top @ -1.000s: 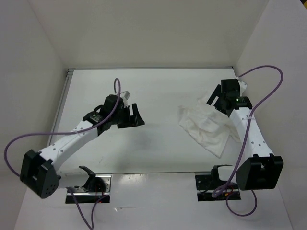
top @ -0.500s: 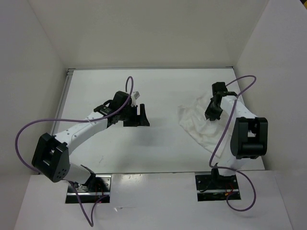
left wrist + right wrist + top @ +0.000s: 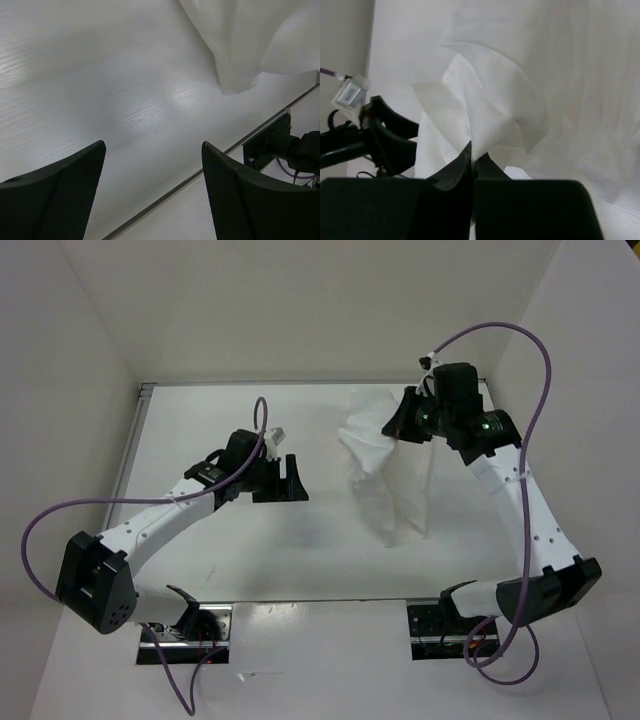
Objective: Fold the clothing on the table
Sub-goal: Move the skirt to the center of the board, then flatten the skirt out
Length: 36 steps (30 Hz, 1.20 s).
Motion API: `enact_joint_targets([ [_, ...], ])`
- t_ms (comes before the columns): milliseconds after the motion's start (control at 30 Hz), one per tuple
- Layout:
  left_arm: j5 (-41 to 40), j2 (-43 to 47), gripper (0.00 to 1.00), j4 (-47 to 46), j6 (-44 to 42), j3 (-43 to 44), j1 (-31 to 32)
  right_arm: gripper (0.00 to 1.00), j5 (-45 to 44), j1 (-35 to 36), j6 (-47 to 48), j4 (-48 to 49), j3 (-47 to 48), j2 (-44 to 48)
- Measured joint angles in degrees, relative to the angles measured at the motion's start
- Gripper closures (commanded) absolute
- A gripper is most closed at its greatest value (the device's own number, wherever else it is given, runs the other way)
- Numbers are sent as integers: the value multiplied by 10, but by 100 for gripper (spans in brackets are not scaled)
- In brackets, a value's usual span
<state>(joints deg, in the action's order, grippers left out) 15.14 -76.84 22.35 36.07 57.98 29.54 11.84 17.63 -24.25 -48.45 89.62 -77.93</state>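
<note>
Top external: just pinched the clothing (image 3: 385, 480) in the right gripper (image 3: 395, 427), hoisted it over the table (image 3: 250, 570) beside the spread left gripper (image 3: 297, 478), barely started folding.

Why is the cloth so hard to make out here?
Top view: white cloth against white table, little contrast, faint shadows. Left wrist: fingers dark, soft-edged, sheen on the table. Right wrist: cloth fills the frame, weave sharp near the gripper, hazy beyond.
</note>
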Motion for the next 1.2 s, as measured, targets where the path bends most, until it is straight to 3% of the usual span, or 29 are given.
enact_joint_targets([
  [67,0,2,16,3,-1,-5,0,49,18,-3,-7,6,-10,14],
  [167,0,9,16,7,-1,-11,0,31,29,-4,-16,36,-34,2],
  [267,0,21,16,8,-1,-15,0,29,10,-3,-20,85,-59,-52],
  [433,-22,28,21,13,-22,-17,8,29,-117,-3,-56,99,-65,-121],
  [633,-28,-54,39,27,-53,-2,53,29,-212,0,-79,93,-66,-108],
  [733,-21,-89,41,29,-59,-10,87,29,-230,0,-82,86,-79,-90],
  [900,1,-139,35,22,-58,-20,136,28,-245,0,-85,58,-131,-48],
  [1200,4,-200,24,-20,-43,26,150,28,-248,0,-87,41,-143,-19],
])
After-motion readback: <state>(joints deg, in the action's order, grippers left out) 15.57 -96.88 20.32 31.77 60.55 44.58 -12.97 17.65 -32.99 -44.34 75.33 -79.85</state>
